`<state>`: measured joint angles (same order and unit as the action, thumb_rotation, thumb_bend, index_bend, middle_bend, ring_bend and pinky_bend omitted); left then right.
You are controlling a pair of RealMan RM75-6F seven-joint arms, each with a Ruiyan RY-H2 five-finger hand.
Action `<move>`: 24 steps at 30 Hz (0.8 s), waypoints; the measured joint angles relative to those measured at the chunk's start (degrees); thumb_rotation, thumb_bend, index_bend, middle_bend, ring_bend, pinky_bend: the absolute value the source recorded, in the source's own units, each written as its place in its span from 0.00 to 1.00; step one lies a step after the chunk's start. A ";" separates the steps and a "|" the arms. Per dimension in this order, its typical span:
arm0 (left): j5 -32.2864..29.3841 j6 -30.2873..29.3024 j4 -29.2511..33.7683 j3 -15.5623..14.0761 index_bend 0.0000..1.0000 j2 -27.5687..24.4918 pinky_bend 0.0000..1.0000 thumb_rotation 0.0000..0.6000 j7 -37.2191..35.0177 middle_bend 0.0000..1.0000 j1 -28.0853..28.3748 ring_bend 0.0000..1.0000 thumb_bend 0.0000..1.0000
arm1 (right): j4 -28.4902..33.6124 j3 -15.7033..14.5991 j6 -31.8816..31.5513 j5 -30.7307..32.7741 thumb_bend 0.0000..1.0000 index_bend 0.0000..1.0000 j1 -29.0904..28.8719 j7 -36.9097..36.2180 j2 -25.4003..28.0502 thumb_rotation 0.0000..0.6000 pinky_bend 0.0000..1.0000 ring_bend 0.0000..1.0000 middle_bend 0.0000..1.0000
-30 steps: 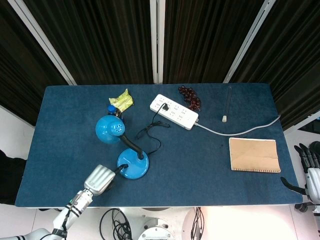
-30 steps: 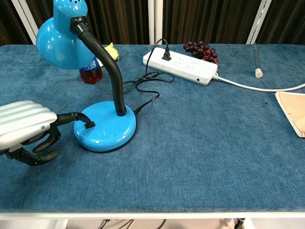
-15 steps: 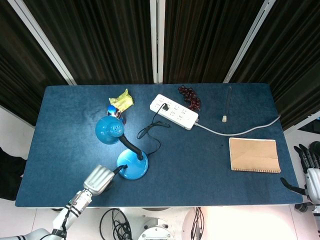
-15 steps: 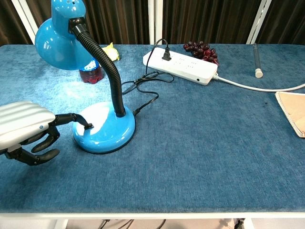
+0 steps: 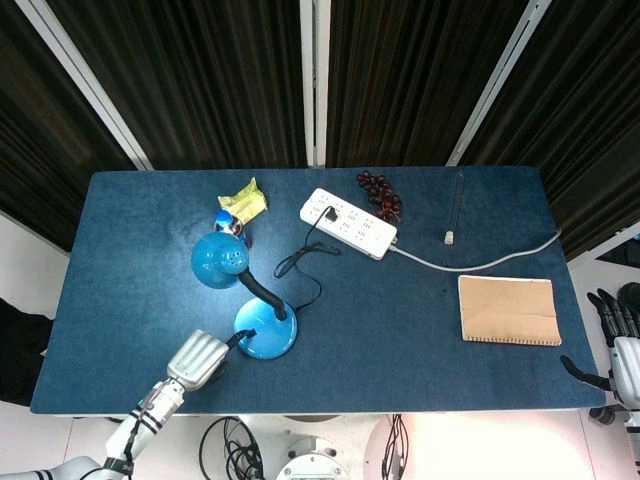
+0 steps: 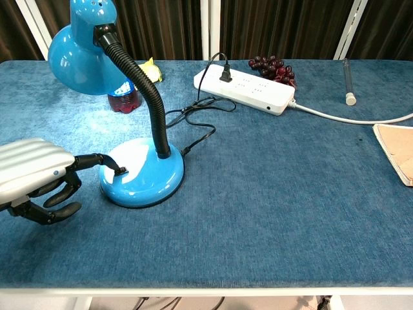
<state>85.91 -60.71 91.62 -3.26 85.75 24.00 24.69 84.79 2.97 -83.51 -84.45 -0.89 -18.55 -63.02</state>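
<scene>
left hand point(image 6: 35, 177), fingertip on lit lamp point(image 6: 142, 177) base

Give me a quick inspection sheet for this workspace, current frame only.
Surface: blue cloth table.
Job's things: blue desk lamp, lit, pool of light on its base and the cloth.
Clutter: grapes, red bottle, yellow packet, brown notebook, dark rod.
Hands: left hand, one finger on the lamp base's switch; right hand off the table's right edge, holding nothing.
Cables: lamp cord plugged into white power strip; strip's lead runs off right.
Surroundings: dark curtains.
</scene>
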 measured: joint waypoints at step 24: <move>6.86 -22.45 -1.77 2.11 0.18 -4.30 0.34 1.00 -4.53 0.22 -7.12 0.16 0.18 | 0.90 -0.10 -0.52 -0.54 0.14 0.00 0.04 1.43 -0.09 1.00 0.00 0.00 0.00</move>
<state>92.77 -83.16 89.85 -1.15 81.45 19.48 17.58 85.69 2.87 -84.03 -84.99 -0.85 -17.12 -63.11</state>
